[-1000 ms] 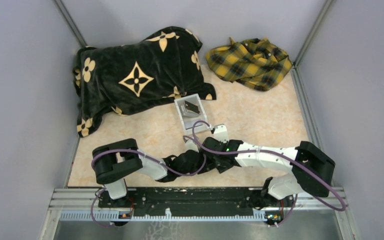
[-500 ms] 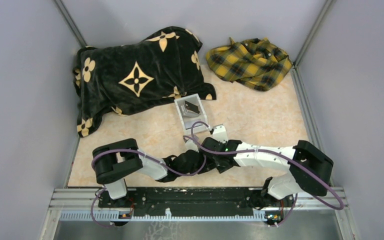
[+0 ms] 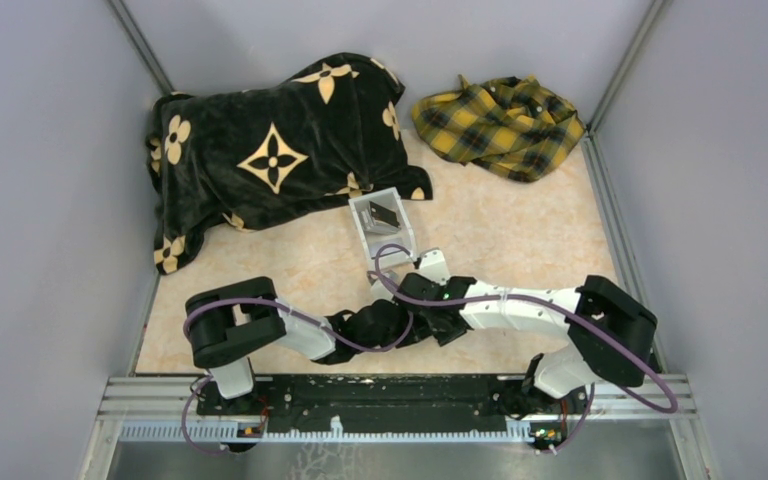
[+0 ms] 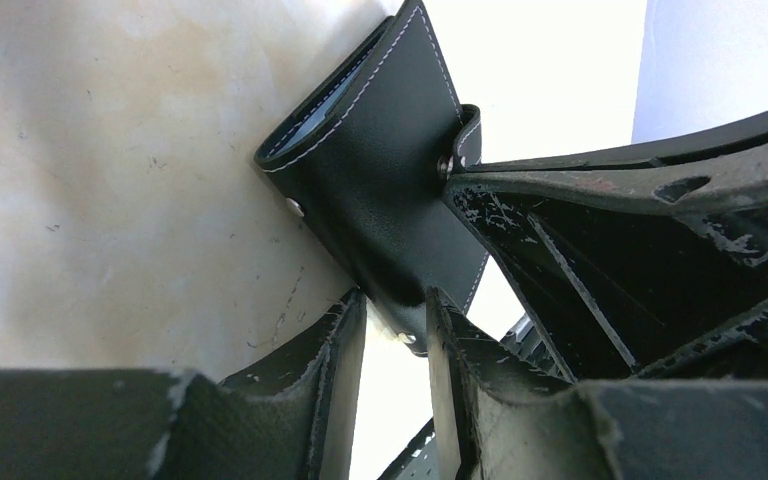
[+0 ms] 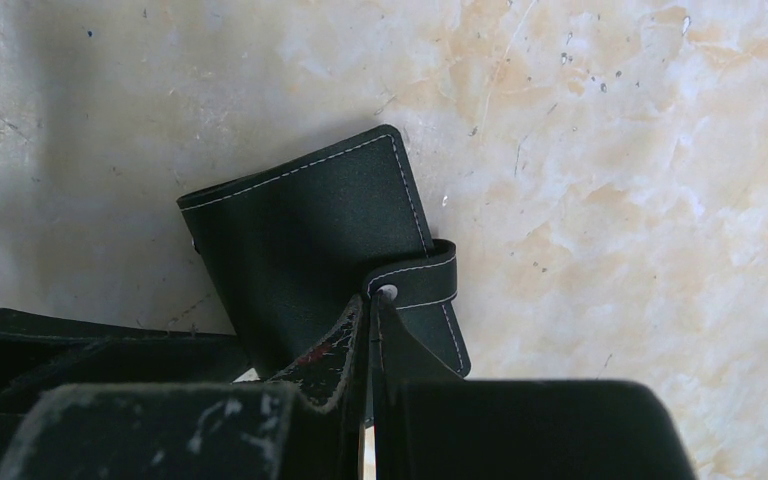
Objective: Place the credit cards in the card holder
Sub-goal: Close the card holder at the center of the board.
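I see the card holder (image 5: 310,260) lying closed on the surface (image 5: 610,150), with both arms meeting over it. My left gripper (image 4: 396,335) is part open at the card holder's near edge, its fingers apart. My right gripper (image 5: 368,320) is pressed together, its tips touching the card holder's strap clasp (image 5: 420,280). Just beyond the card holder stands a clear box (image 3: 365,235) with one dark credit card (image 3: 384,214) tilted inside.
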Robot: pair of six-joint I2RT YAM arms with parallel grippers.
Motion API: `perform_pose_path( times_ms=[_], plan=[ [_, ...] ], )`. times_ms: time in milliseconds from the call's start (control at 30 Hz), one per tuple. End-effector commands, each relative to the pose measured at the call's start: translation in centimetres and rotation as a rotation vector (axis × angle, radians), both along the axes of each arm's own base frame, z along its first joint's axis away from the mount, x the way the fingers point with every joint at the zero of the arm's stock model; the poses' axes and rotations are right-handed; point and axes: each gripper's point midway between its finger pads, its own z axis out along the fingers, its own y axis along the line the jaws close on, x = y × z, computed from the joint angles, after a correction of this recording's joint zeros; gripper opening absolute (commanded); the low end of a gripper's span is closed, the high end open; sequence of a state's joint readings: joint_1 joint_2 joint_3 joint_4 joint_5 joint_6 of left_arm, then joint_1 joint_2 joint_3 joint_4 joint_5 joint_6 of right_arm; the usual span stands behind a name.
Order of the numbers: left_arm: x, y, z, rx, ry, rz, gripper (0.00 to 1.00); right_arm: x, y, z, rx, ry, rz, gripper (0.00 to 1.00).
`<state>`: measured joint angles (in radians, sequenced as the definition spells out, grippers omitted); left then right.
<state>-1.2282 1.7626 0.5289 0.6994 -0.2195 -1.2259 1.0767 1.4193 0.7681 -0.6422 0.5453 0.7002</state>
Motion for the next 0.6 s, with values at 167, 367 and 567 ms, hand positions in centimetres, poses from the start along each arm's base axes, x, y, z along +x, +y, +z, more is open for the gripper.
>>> perform_pose_path(
  times_ms=[167,367,567],
  plan=[
    [-0.6,6.7,-8.2,0.39,0.031,0.007,0.38,0.8,1.4,0.6,0.019,0.02,0.027,0.0],
    [-0.7,6.7,-8.7,0.401,0.042,0.005,0.38,0.8,1.1,0.1,0.022,0.039,0.029,0.0],
    [-1.0,7.3,-9.4,0.414,0.059,0.01,0.38,0.9,1.2,-0.5,0.069,0.082,0.029,0.0]
  ],
)
